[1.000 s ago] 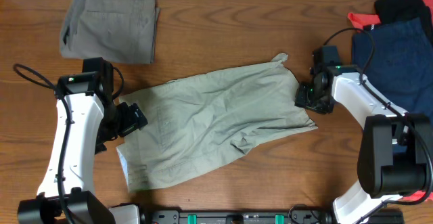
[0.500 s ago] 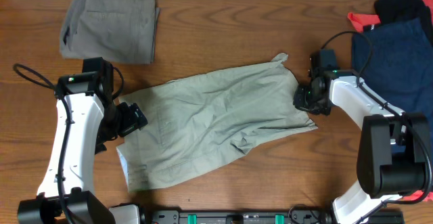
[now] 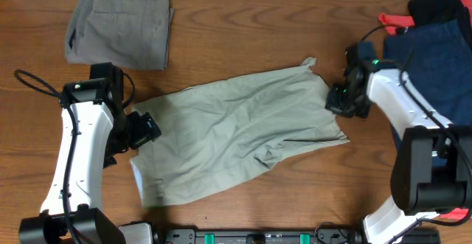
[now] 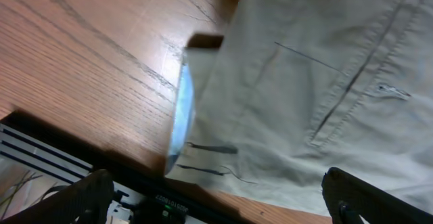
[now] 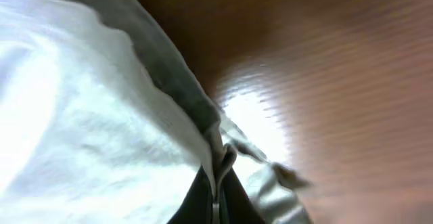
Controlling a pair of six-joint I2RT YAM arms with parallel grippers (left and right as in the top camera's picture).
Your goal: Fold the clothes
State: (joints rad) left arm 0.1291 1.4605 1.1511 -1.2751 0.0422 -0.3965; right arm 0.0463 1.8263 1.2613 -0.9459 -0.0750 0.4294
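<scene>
Your right tool (image 3: 340,101) is pinching the right end of the khaki shorts (image 3: 236,137), which lie mid-worktop (image 3: 243,37). Their long axis runs leftward to your left tool (image 3: 142,130), spread wide by the waistband (image 4: 181,109).

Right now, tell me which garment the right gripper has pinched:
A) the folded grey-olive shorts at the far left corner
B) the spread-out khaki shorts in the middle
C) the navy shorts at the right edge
B: the right gripper is shut on the right edge of the khaki shorts, and the right wrist view shows pale fabric pinched between its fingers.
</scene>
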